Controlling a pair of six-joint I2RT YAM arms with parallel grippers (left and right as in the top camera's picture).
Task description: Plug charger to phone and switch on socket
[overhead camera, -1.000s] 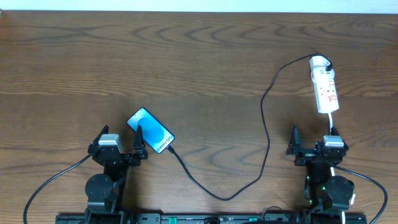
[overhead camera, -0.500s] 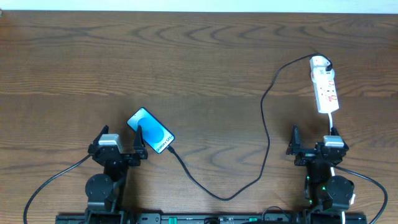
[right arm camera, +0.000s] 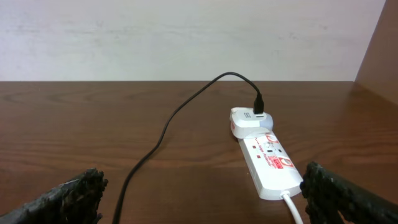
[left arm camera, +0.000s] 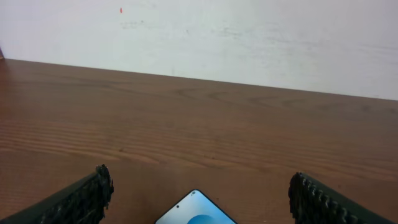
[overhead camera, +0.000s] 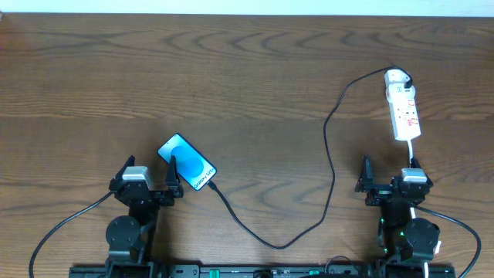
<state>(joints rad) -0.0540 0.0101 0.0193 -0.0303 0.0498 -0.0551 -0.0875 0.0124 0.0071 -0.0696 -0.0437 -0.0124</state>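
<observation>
The phone (overhead camera: 187,164) lies flat and slanted on the wooden table, blue screen up, and its top corner (left arm camera: 196,211) shows between my left fingers. My left gripper (overhead camera: 149,170) (left arm camera: 199,185) sits open just in front of the phone with its right finger beside the phone's edge, holding nothing. The charger (overhead camera: 330,162) (right arm camera: 168,130) is a thin black cable. It runs from a white adapter (right arm camera: 249,121) at the far end of the socket (overhead camera: 404,106) (right arm camera: 268,165), loops toward the front and ends at the phone's near end (overhead camera: 211,184). My right gripper (overhead camera: 388,171) (right arm camera: 202,180) stands open and empty in front of the socket.
The socket's white cord (overhead camera: 410,150) runs back toward my right arm's base. The charger's loop (overhead camera: 282,244) lies on the table between the two arms. A pale wall stands behind the table's far edge (left arm camera: 199,81).
</observation>
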